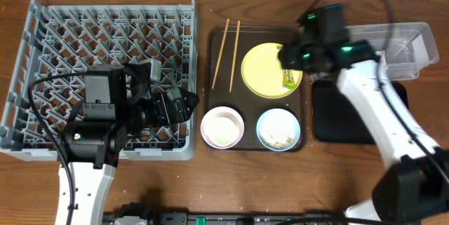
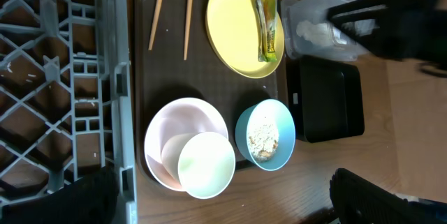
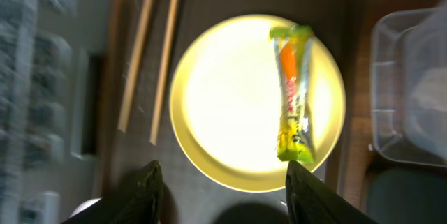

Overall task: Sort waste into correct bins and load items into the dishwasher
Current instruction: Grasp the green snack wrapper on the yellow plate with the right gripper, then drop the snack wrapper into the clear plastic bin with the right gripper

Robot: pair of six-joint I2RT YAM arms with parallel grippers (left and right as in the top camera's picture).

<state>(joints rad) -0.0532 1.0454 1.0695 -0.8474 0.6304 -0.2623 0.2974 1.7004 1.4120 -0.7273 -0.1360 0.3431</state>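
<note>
Two thin wooden chopsticks (image 3: 166,56), round pale-yellow plate (image 3: 230,98)

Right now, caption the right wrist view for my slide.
Open right gripper hovers over a green-and-orange snack wrapper lying on the pale-yellow plate, wooden chopsticks alongside.

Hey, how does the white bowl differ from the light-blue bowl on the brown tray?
The white bowl holds a small white cup, while the light-blue bowl holds whitish crumbs. The white bowl sits on the side nearer the dish rack, the light-blue bowl on the side nearer the black tray. Both are round, upright, look alike in size from overhead, and stand side by side on the brown tray.
</note>
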